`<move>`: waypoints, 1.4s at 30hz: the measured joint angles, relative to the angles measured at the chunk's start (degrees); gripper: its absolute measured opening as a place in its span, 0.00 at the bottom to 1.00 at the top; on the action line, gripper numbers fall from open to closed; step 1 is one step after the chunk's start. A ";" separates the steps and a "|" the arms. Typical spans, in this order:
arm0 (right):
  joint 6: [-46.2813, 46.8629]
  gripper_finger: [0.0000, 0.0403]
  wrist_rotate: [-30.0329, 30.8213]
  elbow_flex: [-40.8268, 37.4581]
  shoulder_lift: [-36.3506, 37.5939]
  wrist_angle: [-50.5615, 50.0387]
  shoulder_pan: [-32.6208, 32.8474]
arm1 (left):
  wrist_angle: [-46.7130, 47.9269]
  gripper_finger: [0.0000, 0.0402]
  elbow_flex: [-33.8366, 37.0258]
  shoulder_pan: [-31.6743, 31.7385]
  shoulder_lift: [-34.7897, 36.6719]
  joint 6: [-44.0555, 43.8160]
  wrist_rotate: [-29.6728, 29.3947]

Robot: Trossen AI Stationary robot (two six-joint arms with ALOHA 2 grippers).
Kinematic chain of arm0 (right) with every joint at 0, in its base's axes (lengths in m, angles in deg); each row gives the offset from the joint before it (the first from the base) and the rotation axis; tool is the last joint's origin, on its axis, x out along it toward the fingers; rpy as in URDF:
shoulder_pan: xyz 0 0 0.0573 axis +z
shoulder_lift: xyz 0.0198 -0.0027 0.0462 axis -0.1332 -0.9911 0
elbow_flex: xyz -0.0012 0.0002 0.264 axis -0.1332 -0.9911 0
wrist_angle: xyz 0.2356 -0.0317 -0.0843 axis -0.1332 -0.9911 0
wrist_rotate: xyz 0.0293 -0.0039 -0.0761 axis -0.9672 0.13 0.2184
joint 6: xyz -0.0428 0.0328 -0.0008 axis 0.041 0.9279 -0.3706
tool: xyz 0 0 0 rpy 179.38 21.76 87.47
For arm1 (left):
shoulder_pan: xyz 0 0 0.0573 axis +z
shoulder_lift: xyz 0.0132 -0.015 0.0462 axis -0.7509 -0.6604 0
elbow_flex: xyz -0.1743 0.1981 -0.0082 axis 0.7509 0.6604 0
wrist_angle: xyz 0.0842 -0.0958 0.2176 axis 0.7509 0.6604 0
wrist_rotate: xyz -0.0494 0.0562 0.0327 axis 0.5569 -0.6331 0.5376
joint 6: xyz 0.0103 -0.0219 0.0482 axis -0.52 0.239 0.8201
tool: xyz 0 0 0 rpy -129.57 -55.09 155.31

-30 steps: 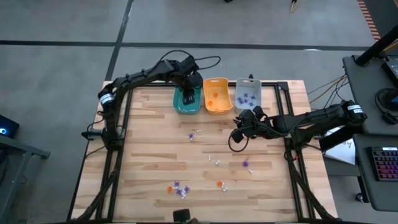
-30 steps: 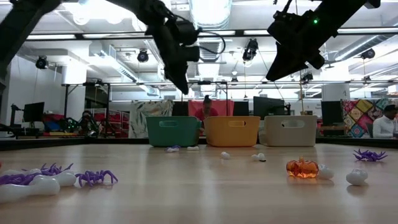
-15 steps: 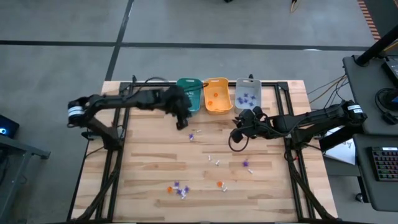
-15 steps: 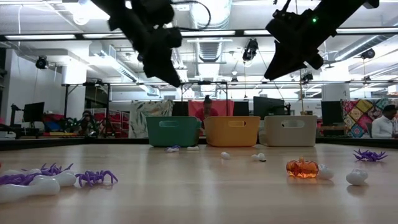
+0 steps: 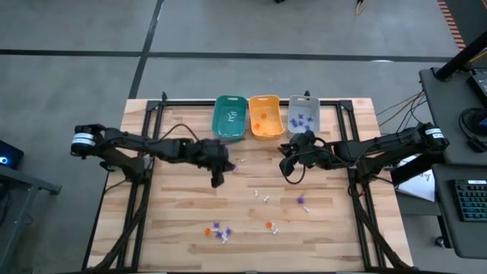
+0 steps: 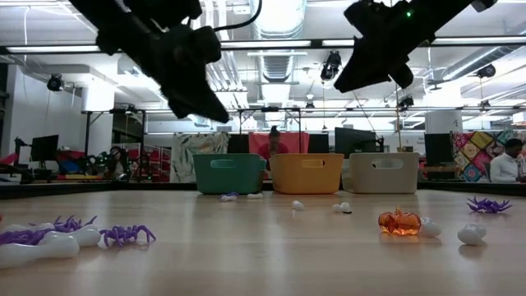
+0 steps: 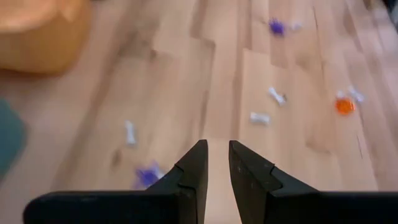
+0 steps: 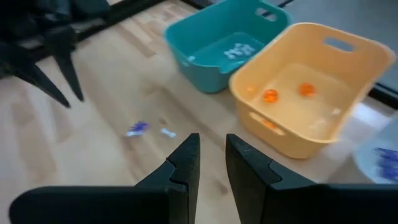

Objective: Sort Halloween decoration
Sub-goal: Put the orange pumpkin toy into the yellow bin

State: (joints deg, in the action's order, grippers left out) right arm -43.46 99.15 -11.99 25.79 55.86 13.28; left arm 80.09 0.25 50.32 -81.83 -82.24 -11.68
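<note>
- The left gripper hangs above the wooden table, in front of the teal bin. Its two fingers stand close with only a thin gap, and they grasp nothing.
- The right gripper hangs in front of the grey bin. Its fingers are also nearly together and hold nothing.
- The Halloween decoration is partly sorted: white pieces lie in the teal bin, two orange balls in the orange bin, purple pieces in the grey bin.
- The other trinkets lie loose on the table: a purple spider just beside the left gripper, white bones near the middle, another purple spider nearby.
- Nearer the front edge lie an orange pumpkin and a group of purple spiders with a white bone.
</note>
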 joint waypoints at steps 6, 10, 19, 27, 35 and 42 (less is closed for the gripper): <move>-2.35 0.17 -10.01 0.00 0.00 3.91 0.00 | 1.54 0.12 0.40 -6.12 -0.52 -1.32 -0.31; -2.32 0.17 -18.33 0.00 0.00 3.95 0.02 | 4.66 0.12 0.42 -10.46 -0.45 -1.56 1.06; -2.33 0.17 -22.96 0.00 0.00 3.24 2.55 | 7.50 0.14 0.42 -20.04 -0.44 -8.97 6.80; -2.46 0.17 -22.91 0.00 0.00 3.16 3.91 | 9.68 0.37 0.42 -30.03 -0.58 -14.82 2.71; -3.11 0.17 -22.47 0.00 0.00 3.17 3.89 | 9.96 0.63 0.42 -40.20 -0.81 -19.04 -10.58; -3.09 0.17 -22.45 0.00 0.00 3.18 3.89 | 10.47 0.65 0.44 -45.99 -1.02 -25.34 -19.73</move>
State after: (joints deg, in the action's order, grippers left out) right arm -46.54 76.69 -11.99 25.79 59.04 17.17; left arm 90.56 0.70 4.33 -82.84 -107.58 -31.41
